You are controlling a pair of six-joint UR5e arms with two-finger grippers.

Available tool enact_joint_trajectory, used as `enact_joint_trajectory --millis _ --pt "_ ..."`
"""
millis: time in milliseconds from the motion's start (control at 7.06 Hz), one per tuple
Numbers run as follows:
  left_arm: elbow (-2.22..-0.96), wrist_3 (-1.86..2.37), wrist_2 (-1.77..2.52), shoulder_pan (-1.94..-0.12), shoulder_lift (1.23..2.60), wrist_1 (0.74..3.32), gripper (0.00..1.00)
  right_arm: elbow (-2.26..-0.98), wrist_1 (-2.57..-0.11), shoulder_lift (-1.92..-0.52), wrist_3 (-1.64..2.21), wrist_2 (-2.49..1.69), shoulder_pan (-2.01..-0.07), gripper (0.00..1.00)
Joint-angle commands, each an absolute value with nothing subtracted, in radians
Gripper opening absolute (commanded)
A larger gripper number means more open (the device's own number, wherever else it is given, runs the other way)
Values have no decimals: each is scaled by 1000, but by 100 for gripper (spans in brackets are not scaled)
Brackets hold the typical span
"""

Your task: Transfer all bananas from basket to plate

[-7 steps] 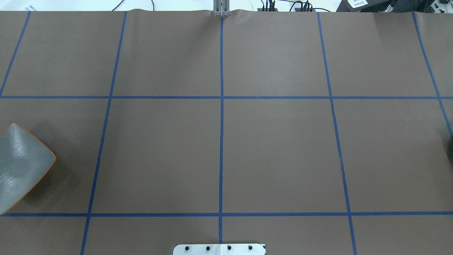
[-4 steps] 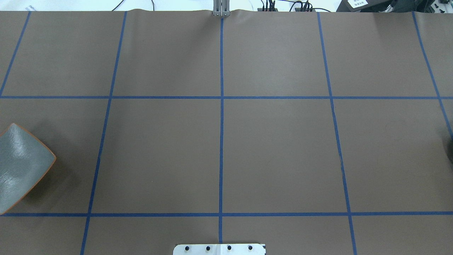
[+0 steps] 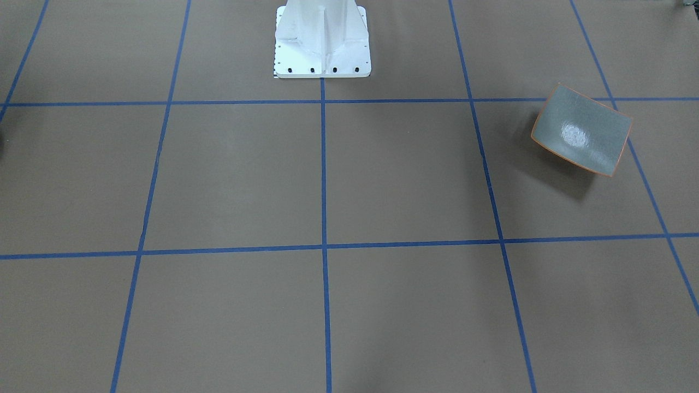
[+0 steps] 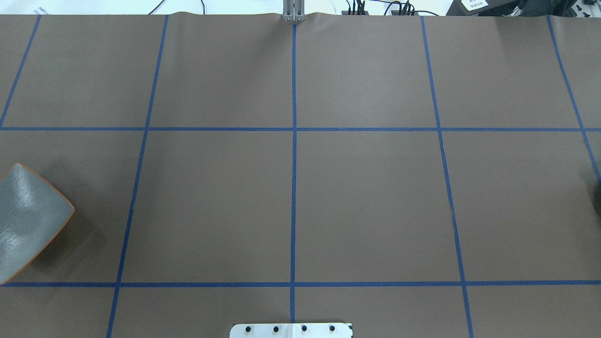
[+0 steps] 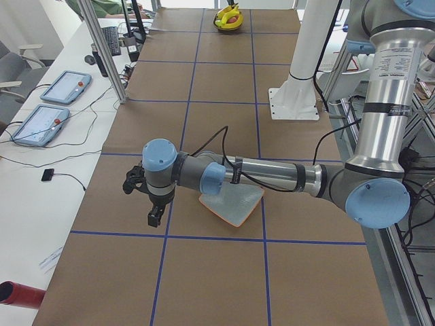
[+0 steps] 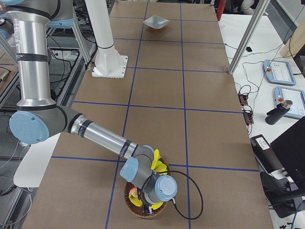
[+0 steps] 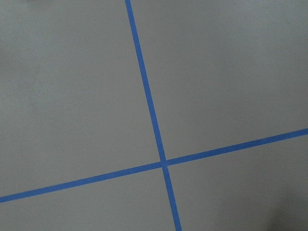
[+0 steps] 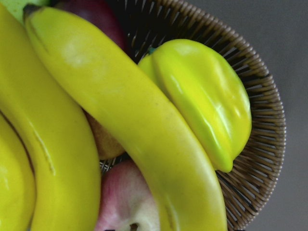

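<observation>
Plate (image 4: pixel 28 220): one, grey, glazed, squarish, two sides curled up, thin orange rim. It sits at the table's left end, partly cut by the overhead view's edge. Left gripper (image 5: pixel 146 200) hangs just beside it; its jaws stand wide open. Brown mat (image 4: pixel 366 197) with a blue tape grid lies open between. Right end: one round wicker basket (image 8: pixel 262 144) holding three smooth glossy bananas (image 8: pixel 134 125). Right gripper (image 6: pixel 151 206) is low over them; can't tell how its jaws stand.

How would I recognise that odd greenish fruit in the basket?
On the brown table, go to the wicker basket at the end on the robot's right. Beside the long, smooth bananas lies a stubby yellow-green fruit with sharp lengthwise ridges.
</observation>
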State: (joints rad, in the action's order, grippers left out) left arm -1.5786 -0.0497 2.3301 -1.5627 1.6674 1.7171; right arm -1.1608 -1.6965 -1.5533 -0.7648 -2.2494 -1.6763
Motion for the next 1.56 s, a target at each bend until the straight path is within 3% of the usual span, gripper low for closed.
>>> enact_joint_trajectory --millis 0,283,425,567,708,1416 --pt "-1583 -49 2332 -1562 1667 1717 100 -1152 -1697 -1548 -765 -2247 -1675 62" --pt "-1583 -49 2332 -1562 1667 1717 100 -1146 -1695 -1548 -768 -2247 -1675 47" --pt "-1586 -49 2332 -1562 1666 1717 100 -1146 -1695 -1549 -769 -2247 -1675 32" --pt "-1586 -49 2332 -1562 1666 1717 100 -1147 -1695 -1549 -769 -2246 -1675 10" --pt "-1588 -51 2332 -1562 1666 1718 100 -1153 -1697 -1546 -762 -2246 -1675 0" --pt "-1588 -51 2332 -1559 1666 1718 100 -1164 -1706 -1506 -747 -2243 -1791 0"
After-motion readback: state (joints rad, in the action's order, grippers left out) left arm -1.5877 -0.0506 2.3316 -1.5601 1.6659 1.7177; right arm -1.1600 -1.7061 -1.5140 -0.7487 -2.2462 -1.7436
